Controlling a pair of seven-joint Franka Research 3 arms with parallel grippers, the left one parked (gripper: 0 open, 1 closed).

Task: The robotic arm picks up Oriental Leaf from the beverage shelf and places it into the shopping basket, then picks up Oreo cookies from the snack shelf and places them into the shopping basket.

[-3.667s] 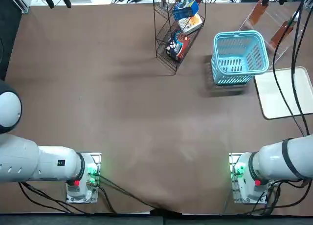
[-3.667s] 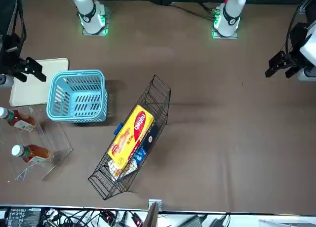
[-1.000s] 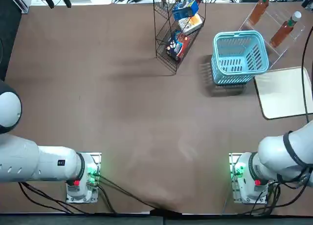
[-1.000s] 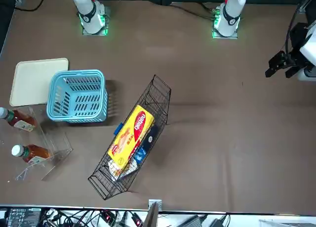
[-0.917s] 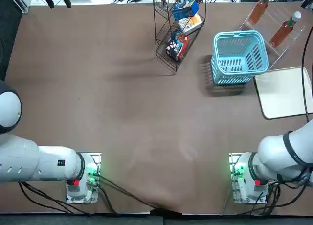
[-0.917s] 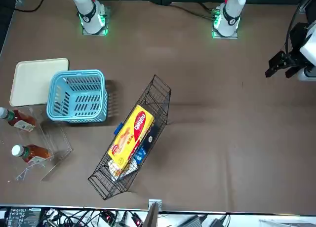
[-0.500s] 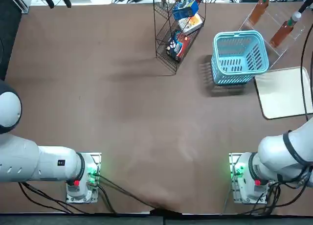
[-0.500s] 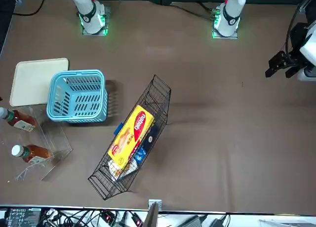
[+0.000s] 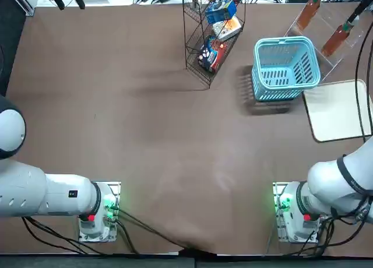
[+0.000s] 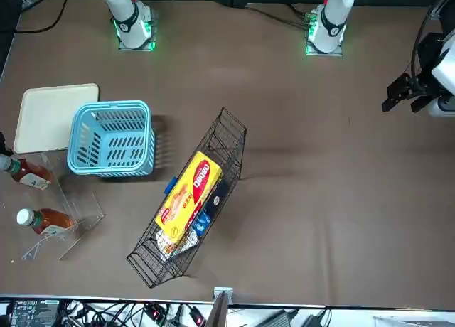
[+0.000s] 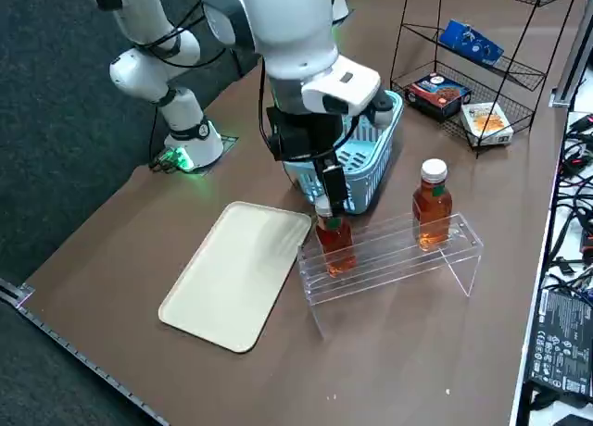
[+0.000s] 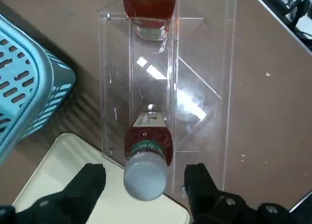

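From my station, I have the Oriental Leaf point(image 12: 151, 146) in the right wrist view, its white cap between the two fingers, which stand wide apart and hold nothing. In the right side view it is near the middle of the frame, on the beverage shelf point(image 11: 389, 259), with the right gripper point(image 11: 332, 187) right at its cap. A second tea bottle point(image 11: 433, 204) shares that clear stand, to its right in the same view. The shopping basket point(image 9: 285, 70) sits in the upper right of the top view, just beside the stand, and the cream tray point(image 9: 340, 113) lies below it. The snack shelf point(image 9: 201, 41) is at the upper middle of my top view, carrying the Oreo cookies point(image 9: 221, 10), a cream-and-orange box point(image 9: 227, 28) and a dark pack with red point(image 9: 211, 53).
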